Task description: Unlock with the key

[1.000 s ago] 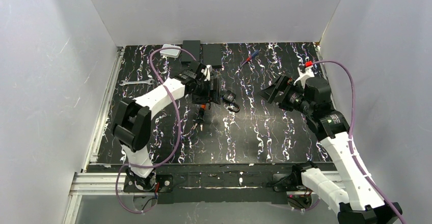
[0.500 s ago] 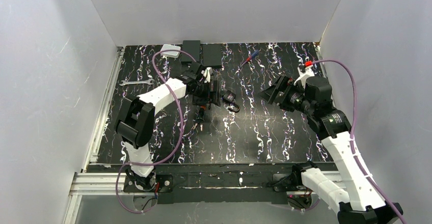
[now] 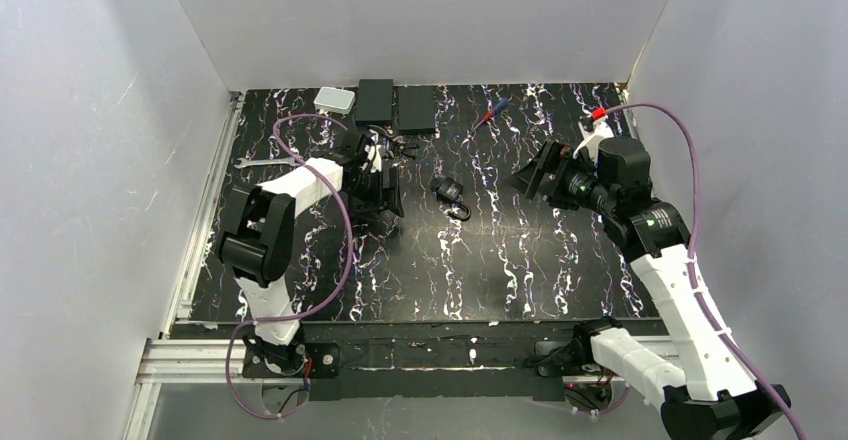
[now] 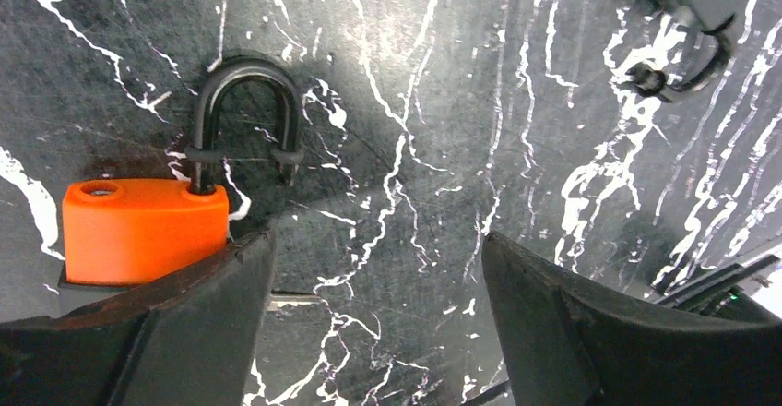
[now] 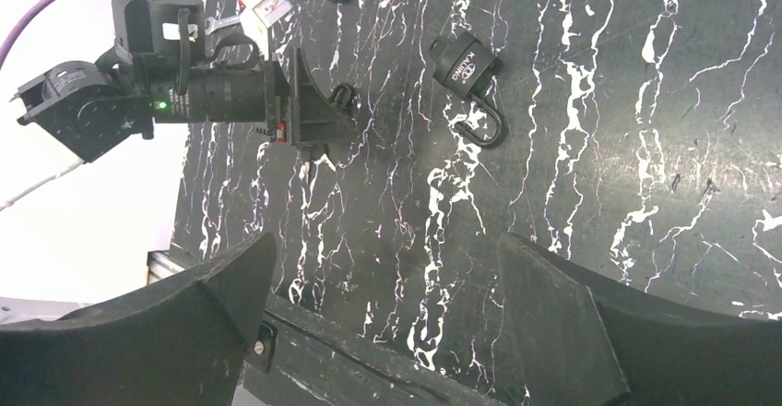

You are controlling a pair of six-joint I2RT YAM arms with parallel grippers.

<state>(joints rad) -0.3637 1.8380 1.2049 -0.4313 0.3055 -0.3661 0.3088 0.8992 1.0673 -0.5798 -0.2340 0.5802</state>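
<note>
top, L gripper (image 3: 388, 198): low over the table (image 3: 500, 260), left of the black padlock (image 3: 452, 195), near it but apart
top, key: not visible here, prob hidden under L gripper
top, R gripper (image 3: 525, 172): held up right of the black padlock, well apart, tips aimed its way
L wrist, orange padlock: flat on table; black shackle open; lies just past the tip of one finger (image 4: 166, 323), partly hidden by it, not in the gap
L wrist, L gripper (image 4: 378, 240): spread wide, only bare table btw the fingers, nothing held
R wrist, R gripper (image 5: 385, 244): spread wide, empty, up in the air
R wrist, black padlock (image 5: 466, 63): lying on table beside L gripper, no contact w/ either arm; shackle closed or not: can't tell
step (my read): orange padlock already unlocked, L gripper has just let go of it
next (my read): L gripper backs away, leaving the opened orange padlock on the table
</note>
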